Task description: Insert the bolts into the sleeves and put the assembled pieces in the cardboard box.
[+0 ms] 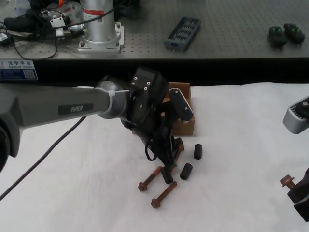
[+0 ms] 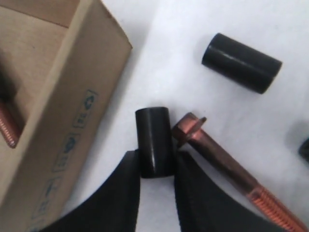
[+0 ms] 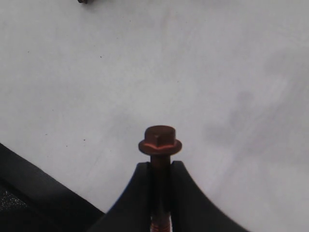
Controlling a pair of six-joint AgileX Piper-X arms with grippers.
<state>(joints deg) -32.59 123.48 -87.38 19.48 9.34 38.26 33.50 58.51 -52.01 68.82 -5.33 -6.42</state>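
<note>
High view: the left pincer [image 1: 166,166] stands low at centre frame, in the cluster of parts on the white worktop [image 1: 72,193], just below the cardboard box [image 1: 183,123]. Two loose sleeves [image 1: 198,151] lie to its right and two bolts [image 1: 149,179] to its lower left. With the parts this crowded, lifting could drag a neighbour along. At the lower right edge the right pincer [image 1: 293,187] holds a bolt well apart from the rest.

Left wrist view: the left pincer [image 2: 157,162] is clamped on one end of a black sleeve [image 2: 154,140], most of which juts past the fingertips. A copper bolt [image 2: 227,166] lies with its head against the sleeve and may snag or roll. So short a hold could let the sleeve tilt.

Right wrist view: the right pincer [image 3: 159,166] is clamped on its bolt's shank, the head [image 3: 160,140] poking out beyond the fingertips, thread buried between them. Head-first, it likely cannot enter a sleeve.
</note>
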